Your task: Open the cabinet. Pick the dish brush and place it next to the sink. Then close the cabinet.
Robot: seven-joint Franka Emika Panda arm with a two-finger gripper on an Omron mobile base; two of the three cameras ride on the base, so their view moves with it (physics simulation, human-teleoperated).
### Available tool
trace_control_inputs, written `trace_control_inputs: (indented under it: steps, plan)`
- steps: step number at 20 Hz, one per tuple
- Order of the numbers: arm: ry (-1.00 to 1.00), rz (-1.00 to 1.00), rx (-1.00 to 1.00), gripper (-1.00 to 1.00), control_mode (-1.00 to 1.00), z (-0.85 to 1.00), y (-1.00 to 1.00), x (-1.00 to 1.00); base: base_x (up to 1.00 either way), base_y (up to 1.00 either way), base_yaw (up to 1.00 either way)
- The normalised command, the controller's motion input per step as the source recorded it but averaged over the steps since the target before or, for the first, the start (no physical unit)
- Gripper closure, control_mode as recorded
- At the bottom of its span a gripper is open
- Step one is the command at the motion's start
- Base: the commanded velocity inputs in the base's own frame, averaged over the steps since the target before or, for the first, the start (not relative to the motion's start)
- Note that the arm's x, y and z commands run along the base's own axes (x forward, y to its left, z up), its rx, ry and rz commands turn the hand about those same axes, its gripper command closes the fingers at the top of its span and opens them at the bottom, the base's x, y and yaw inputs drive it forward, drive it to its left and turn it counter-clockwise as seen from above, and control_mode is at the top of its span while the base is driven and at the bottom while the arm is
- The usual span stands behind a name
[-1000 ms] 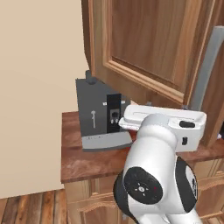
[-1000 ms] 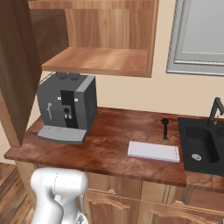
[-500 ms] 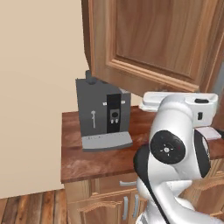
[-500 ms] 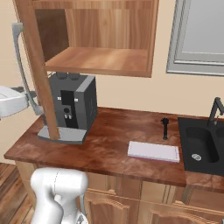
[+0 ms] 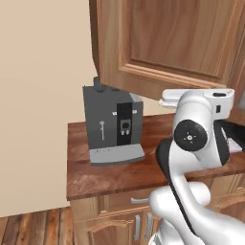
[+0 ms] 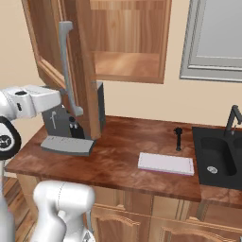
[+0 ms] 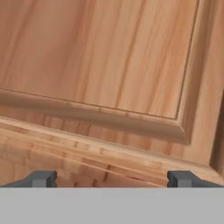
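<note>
- Cabinet (image 6: 127,42) upper centre of right base view, door (image 6: 71,71) swung partly open, edge-on left of centre, long grey bar handle (image 6: 66,66) on it.
- Same door's raised panel (image 5: 177,43) across upper right of left base view, hanging over the coffee machine (image 5: 112,127).
- Claw (image 7: 112,178) wide open, nothing between the tips; two dark fingertips (image 7: 41,178) at bottom of hand view, close up to the wooden door panel (image 7: 100,57); contact with panel cannot be told.
- Dish brush (image 6: 178,138) standing upright on the bench (image 6: 118,160), right of centre in right base view, just left of the sink (image 6: 220,158), apart from the basin edge.
- Black faucet (image 6: 232,118) at right edge, behind the basin.
- Flat white-pink pad (image 6: 166,163) lying on bench, below-left of brush, near but not touching.
- Grey coffee machine (image 6: 71,132) at left of bench, partly behind door edge.
- Grey-framed window (image 6: 217,38) upper right.
- Cabinet interior seen with a bare wooden shelf (image 6: 125,64).
- White arm link (image 6: 28,101) at far left, level with the handle's lower end.
</note>
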Motion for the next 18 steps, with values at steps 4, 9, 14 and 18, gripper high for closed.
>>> trace_control_inputs:
  steps: [4, 9, 14, 18]
  plan:
    - [0.0, 0.05, 0.0, -1.0, -1.0, 0.0, -0.36, 0.76, 0.0, 0.0, 0.0]
    - [0.0, 0.03, 0.0, -1.0, -1.0, 0.0, -0.45, 0.84, 0.0, 0.0, 0.0]
    - [0.0, 0.0, 0.03, -1.0, -1.0, 0.0, -0.5, 0.76, 0.0, 0.0, 0.0]
    - [0.0, 0.02, 0.03, -1.0, -1.0, 0.0, -0.49, 0.8, 0.0, 0.0, 0.0]
